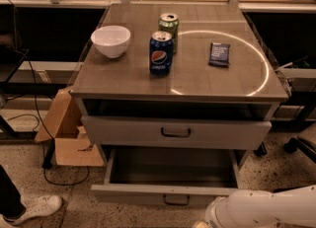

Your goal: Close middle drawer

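Note:
The middle drawer (170, 172) is pulled wide open under the cabinet, showing a plain grey interior. Its low front panel (148, 193) carries a small dark loop handle (176, 200). My white arm (266, 209) comes in from the bottom right. My gripper (200, 223) is at the bottom edge of the view, just right of and below the handle, and is mostly cut off.
Above the open drawer is a drawer with a taller front panel (176, 132), pushed nearly in. On the cabinet top stand a white bowl (111, 40), a Pepsi can (161, 53), a green can (169, 27) and a dark packet (219, 54). A cardboard box (66, 135) and cables lie at the left; a person's shoe (32, 209) is at the bottom left.

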